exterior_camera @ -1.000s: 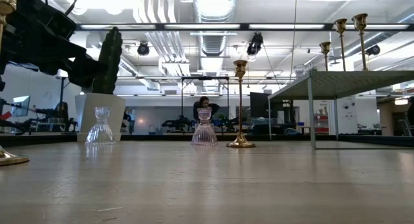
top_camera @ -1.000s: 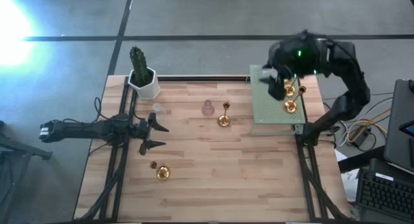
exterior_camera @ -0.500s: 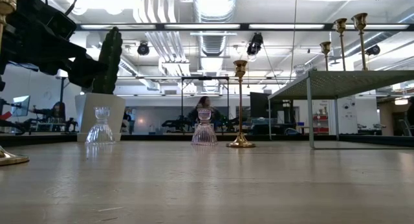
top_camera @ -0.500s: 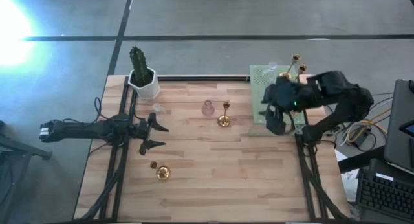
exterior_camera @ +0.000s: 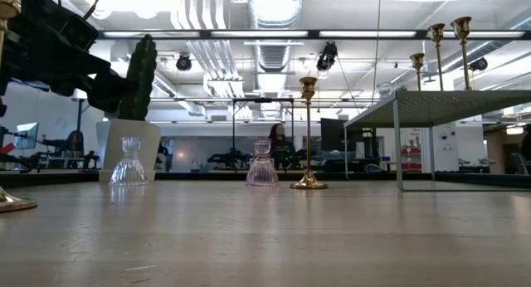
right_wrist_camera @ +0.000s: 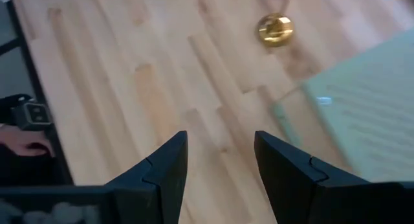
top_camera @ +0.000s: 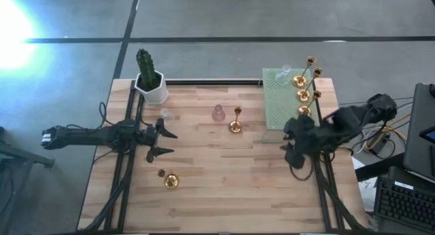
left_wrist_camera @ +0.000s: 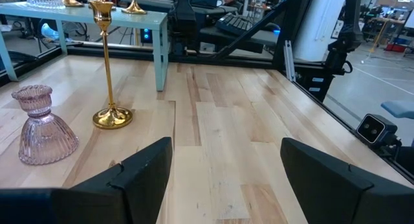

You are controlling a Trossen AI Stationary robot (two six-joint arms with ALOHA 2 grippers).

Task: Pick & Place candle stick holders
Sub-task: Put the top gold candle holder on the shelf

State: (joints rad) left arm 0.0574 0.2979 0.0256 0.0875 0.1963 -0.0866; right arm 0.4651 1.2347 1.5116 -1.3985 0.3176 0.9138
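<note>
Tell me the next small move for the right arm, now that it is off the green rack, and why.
Probably swing the right gripper toward the gold holder standing mid-table beside the pink glass holder. Its fingers are apart and hold nothing, three gold holders already stand on the green rack, and that one is the nearest still on the wood.

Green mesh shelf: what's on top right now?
On the green mesh shelf stand gold candle stick holders, three in a row along its right side, plus a clear glass holder at the back. The shelf's front right corner is covered by the right arm.
</note>
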